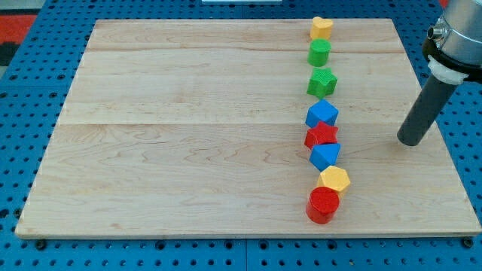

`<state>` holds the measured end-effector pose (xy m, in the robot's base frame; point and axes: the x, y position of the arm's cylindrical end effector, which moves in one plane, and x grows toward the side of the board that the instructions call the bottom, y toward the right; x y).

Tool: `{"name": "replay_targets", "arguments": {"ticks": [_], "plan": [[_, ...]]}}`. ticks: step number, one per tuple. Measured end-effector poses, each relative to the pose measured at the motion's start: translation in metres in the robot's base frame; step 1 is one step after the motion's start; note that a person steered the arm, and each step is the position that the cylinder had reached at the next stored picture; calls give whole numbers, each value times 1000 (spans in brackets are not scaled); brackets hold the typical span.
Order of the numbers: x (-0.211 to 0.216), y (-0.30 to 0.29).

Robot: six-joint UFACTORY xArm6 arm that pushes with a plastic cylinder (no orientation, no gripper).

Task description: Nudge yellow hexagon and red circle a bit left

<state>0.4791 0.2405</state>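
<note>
Wooden board [188, 150] sat on a blue pegboard [22, 90]. 8 blocks ran in 1 rough column right of the board's middle, far to near.

Far end: yellow heart-like block [321, 28] at the board's far edge. Just nearer, a green block [319, 53], shape hard to call, rounded. Then a green star-like block [321, 82], a small gap from the one above it. Next a blue block [322, 114], angular, exact shape unclear. Touching its near side, a red star-like block [321, 135], partly tucked between 2 blue ones. Then a 2nd blue block [325, 156], angular, touching the red star.

Task things were at the near end of the column: yellow hexagon [334, 180] just near and slightly right of the 2nd blue block, touching or almost touching it. Red circle [324, 205], a short cylinder, sat just near and a bit left of the hexagon, touching it, close to the board's near edge.

No claw on this arm, so no wide, narrow or holding state to report: it ended in a dark rod. My tip [412, 141] stood on the board near the right edge, well apart from the column, to the right of the red star and the blue blocks. It was farther and right of the yellow hexagon and red circle, touching no block. The arm's grey and white housing [452, 45] showed at the far right corner.
</note>
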Motion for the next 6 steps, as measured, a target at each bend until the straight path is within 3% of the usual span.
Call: {"name": "replay_targets", "arguments": {"ticks": [2,3,5,6], "plan": [[10,-17],[67,-22],[91,-124],[89,-127]]}}
